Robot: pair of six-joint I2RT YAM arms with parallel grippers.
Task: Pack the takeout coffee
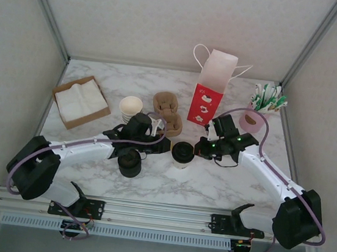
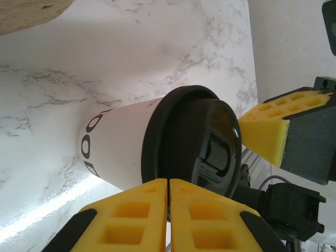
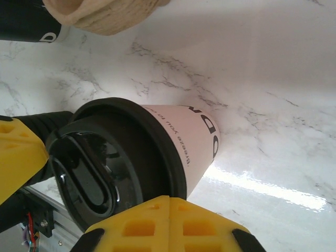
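Observation:
The takeout coffee (image 1: 182, 154), a small white paper cup with a black lid, stands on the marble table between my two grippers. My left gripper (image 1: 164, 149) is at its left side and my right gripper (image 1: 197, 149) at its right side. In the left wrist view the yellow pads of the left gripper (image 2: 168, 207) are shut together, tips against the rim of the cup's lid (image 2: 194, 139). In the right wrist view the right gripper (image 3: 169, 223) is likewise shut, tips at the lid's rim (image 3: 131, 152). Neither holds anything. The red-and-white bag (image 1: 208, 94) stands open behind the cup.
A squat black cup with a black lid sits under the left arm. A stack of lidless cups (image 1: 130, 108) and brown cardboard carriers (image 1: 168, 110) lie behind it. A napkin box (image 1: 80, 102) is at the back left, and a pink holder (image 1: 252, 121) with packets at the back right.

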